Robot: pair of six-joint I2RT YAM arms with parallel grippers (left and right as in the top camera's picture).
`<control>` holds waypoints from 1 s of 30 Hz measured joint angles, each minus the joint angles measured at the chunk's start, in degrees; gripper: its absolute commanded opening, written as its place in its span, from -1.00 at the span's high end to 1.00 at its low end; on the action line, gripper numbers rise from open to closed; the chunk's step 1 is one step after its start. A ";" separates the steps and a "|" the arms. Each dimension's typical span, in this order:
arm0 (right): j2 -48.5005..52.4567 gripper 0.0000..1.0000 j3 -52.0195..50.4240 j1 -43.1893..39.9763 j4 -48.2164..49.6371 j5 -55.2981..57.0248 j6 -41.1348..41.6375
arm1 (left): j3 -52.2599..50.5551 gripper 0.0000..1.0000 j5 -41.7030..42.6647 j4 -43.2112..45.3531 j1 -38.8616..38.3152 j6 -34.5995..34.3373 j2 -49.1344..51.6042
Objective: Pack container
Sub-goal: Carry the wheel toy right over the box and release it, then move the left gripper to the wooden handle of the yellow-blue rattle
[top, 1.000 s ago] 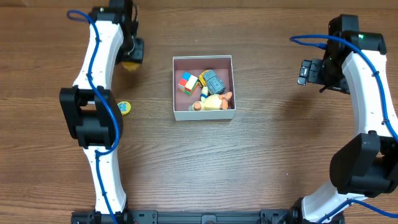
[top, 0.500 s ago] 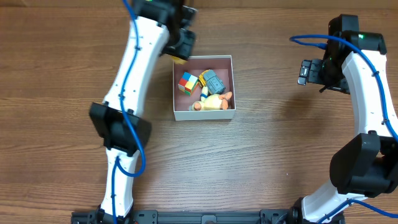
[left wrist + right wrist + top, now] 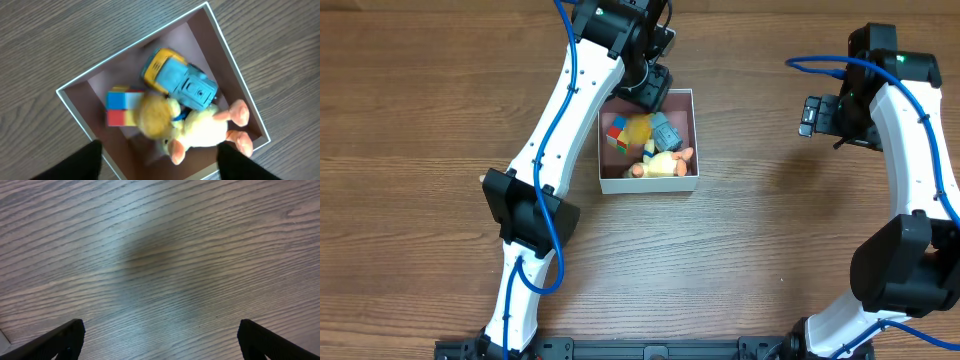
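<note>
The container (image 3: 647,186), a white-walled square box with a maroon inside (image 3: 170,40), sits at the table's middle. It holds a coloured cube (image 3: 619,133) (image 3: 119,107), a blue and yellow toy truck (image 3: 664,128) (image 3: 182,82) and a cream plush with pink feet (image 3: 666,163) (image 3: 207,131). A blurred yellow toy (image 3: 638,128) (image 3: 152,117) is dropping towards them, free of any finger. My left gripper (image 3: 647,90) (image 3: 160,162) hovers open over the box's far edge. My right gripper (image 3: 817,117) (image 3: 160,340) hangs open over bare wood at the right.
The left arm (image 3: 560,130) stretches diagonally from the front left across the table to the box. The right arm (image 3: 920,150) stands along the right edge. Wood-grain tabletop (image 3: 760,250) surrounds the box.
The left arm swung from the far left to above the box with the yellow toy. Its jaws opened and the toy is now falling into the box. The right arm stayed still.
</note>
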 measured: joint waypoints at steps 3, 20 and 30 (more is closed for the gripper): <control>0.00 -1.00 0.00 -0.02 -0.02 -0.02 0.00 | 0.00 -1.00 -0.04 0.02 -0.02 0.33 0.00; 0.00 -1.00 0.00 -0.02 0.00 0.00 -0.02 | 0.00 -1.00 -16.61 -8.26 6.25 -19.04 0.00; 0.00 -1.00 0.00 -0.02 -0.04 0.00 0.02 | -14.10 -1.00 -16.11 -8.33 10.69 -18.99 -16.70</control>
